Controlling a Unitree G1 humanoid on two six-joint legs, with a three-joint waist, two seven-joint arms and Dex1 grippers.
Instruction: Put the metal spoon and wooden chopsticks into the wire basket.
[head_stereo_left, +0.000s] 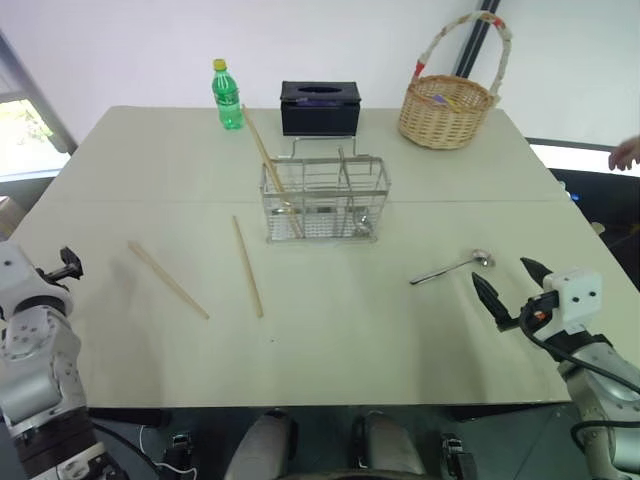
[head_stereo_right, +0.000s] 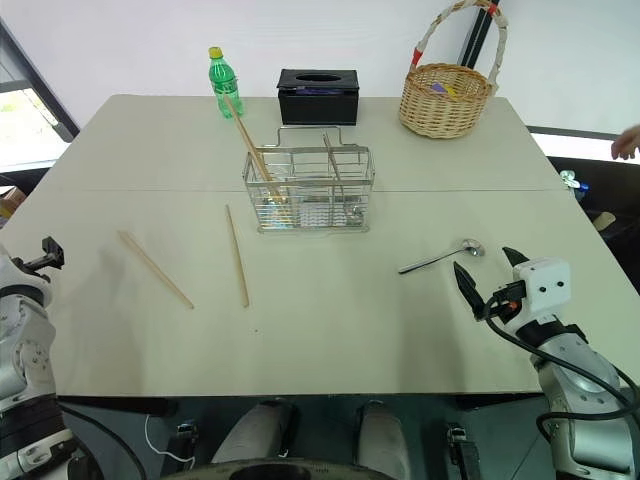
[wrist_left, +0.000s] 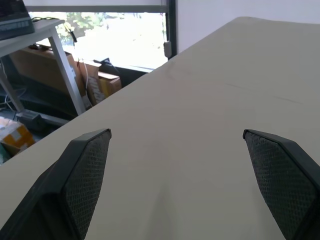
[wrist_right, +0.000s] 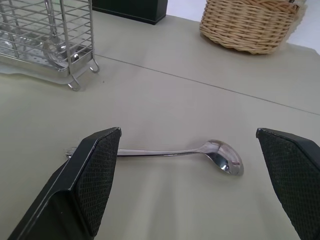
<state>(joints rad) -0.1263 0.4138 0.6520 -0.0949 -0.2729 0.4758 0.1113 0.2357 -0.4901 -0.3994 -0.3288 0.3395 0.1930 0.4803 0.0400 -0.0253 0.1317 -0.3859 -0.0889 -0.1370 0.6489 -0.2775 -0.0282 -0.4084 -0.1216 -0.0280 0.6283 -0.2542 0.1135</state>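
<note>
Left pincer (wrist_left: 175, 185): spread wide, holding nothing, hovering over bare worktop (head_stereo_left: 330, 330) at its left edge. Nearest loose chopstick (head_stereo_left: 167, 279) ahead and off to the inner side, lying flat on a diagonal, near end toward the middle of the worktop. A second chopstick (head_stereo_left: 248, 266) farther inward, lying nearly front to back, between the first one and the basket (head_stereo_left: 325, 198). Both well apart from that pincer, not touching each other. A third chopstick (head_stereo_left: 272, 170) already standing tilted in the basket's left compartment, leaning back and to the left; what may be one more stick (head_stereo_left: 343, 172) upright near the middle divider, too thin to be sure.

Right pincer (wrist_right: 192, 175): also spread wide and empty, pointing roughly level over the worktop. Spoon (wrist_right: 185, 152) just ahead of it and slightly inward, flat on the worktop, long axis running crosswise to the pincer's line of reach, bowl toward the outer finger, handle end toward the inner finger. Seen along the fingers, lying between them but beyond their tips, not touching.

Judged from this: right arm plainly nearer the spoon; the wrist must first turn for the fingers to bracket the handle. Basket beyond the spoon, ahead and to the left of that pincer.
</note>
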